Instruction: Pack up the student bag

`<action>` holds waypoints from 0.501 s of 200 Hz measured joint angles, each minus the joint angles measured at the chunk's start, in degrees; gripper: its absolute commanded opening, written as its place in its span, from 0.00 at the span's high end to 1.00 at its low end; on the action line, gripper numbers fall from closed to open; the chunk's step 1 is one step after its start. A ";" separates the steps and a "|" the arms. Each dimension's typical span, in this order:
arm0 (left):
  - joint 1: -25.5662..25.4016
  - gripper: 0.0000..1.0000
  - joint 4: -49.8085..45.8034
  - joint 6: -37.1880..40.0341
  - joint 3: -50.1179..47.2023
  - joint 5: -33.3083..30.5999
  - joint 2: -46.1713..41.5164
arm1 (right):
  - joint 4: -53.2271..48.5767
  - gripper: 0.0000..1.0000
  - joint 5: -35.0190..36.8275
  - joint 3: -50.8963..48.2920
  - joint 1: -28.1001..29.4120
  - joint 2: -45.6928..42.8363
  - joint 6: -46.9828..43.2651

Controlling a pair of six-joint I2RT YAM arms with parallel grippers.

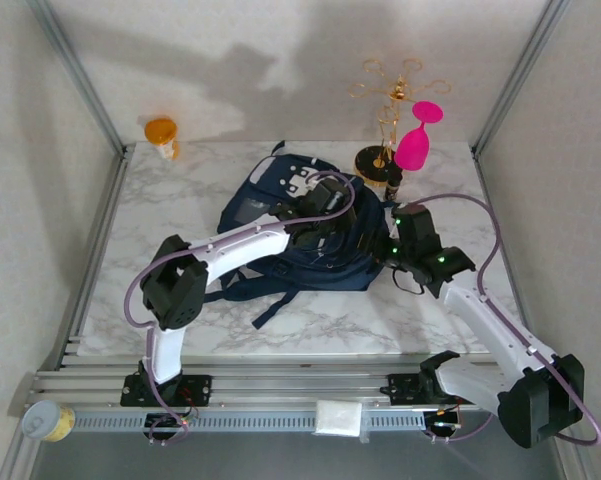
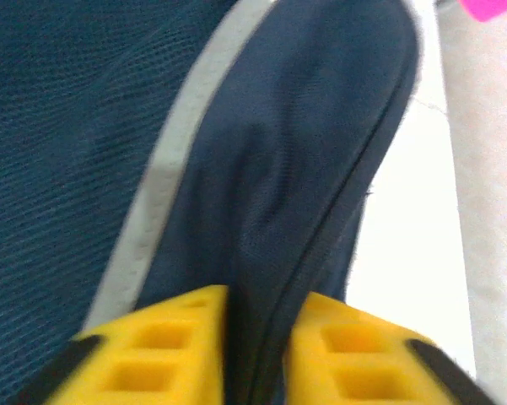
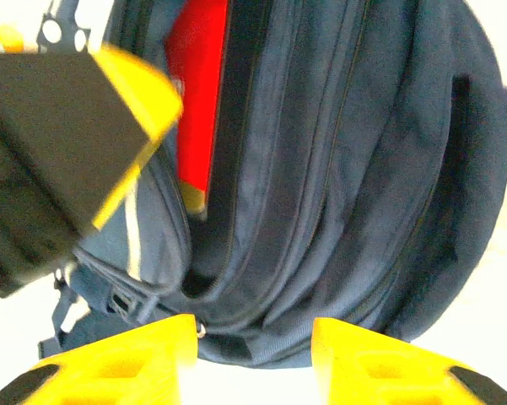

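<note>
1. The backpack lies flat at the centre of the marble table, straps trailing towards 6 o'clock. Both arms reach over it.

2. Left gripper: positioned over the middle of the backpack. In the left wrist view, the left gripper is clenched on a raised fold of the backpack's navy fabric, and the yellow fingers press it from both sides. A grey trim strip runs diagonally at 11 o'clock of the fingers.

3. Right gripper: at the backpack's 3 o'clock edge. In the right wrist view, the right gripper is released, its fingers spread and nothing gripped. The backpack's near edge sits just ahead of the gap.

4. The same view shows an opening in the backpack at 11 o'clock, with a red flat item lodged inside it.

5. Other items on the table: an orange bottle at the table's 10 o'clock corner; a gold wire stand and a pink glass at 1 o'clock. All stand apart from the backpack.
</note>
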 measured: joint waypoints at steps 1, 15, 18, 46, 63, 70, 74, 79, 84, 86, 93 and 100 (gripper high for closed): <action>0.02 0.57 0.07 -0.13 -0.11 0.04 -0.13 | -0.09 0.57 0.04 0.00 0.13 0.00 -0.04; 0.57 0.53 0.94 0.24 -3.19 0.76 -4.02 | -1.73 0.54 1.31 0.00 3.17 0.00 -0.52; 0.79 0.52 0.85 0.44 -4.20 0.76 -5.38 | -1.97 0.53 1.62 0.00 3.89 0.02 -0.48; 3.45 0.47 2.43 0.61 -14.88 -0.79 -19.32 | -2.10 0.50 4.46 0.22 10.97 2.67 1.90; 5.05 0.46 3.85 -0.31 -21.14 -2.73 -27.21 | -2.32 0.48 7.74 1.70 15.87 7.50 4.76; 5.42 0.45 4.33 -0.87 -23.47 -3.65 -29.62 | -2.27 0.48 8.85 2.45 17.66 9.44 6.14; 5.60 0.44 4.70 -1.42 -25.11 -4.20 -30.97 | -2.21 0.48 9.53 2.95 18.84 10.73 7.17; 5.84 0.43 4.90 -1.86 -26.84 -4.70 -32.15 | -2.08 0.48 10.27 3.50 20.00 12.09 8.28; 6.05 0.42 5.55 -2.47 -28.94 -5.07 -33.24 | -2.01 0.49 10.97 4.00 21.00 13.25 9.27; 6.16 0.42 5.60 -2.62 -29.75 -5.11 -33.62 | -1.90 0.49 11.10 4.11 21.24 13.57 9.66; 6.58 0.42 6.43 -3.50 -32.57 -5.22 -34.51 | -1.64 0.50 11.76 4.79 22.36 15.15 11.23; 7.08 0.42 6.82 -4.39 -34.99 -5.20 -34.75 | -1.44 0.51 12.48 5.44 22.97 16.39 12.41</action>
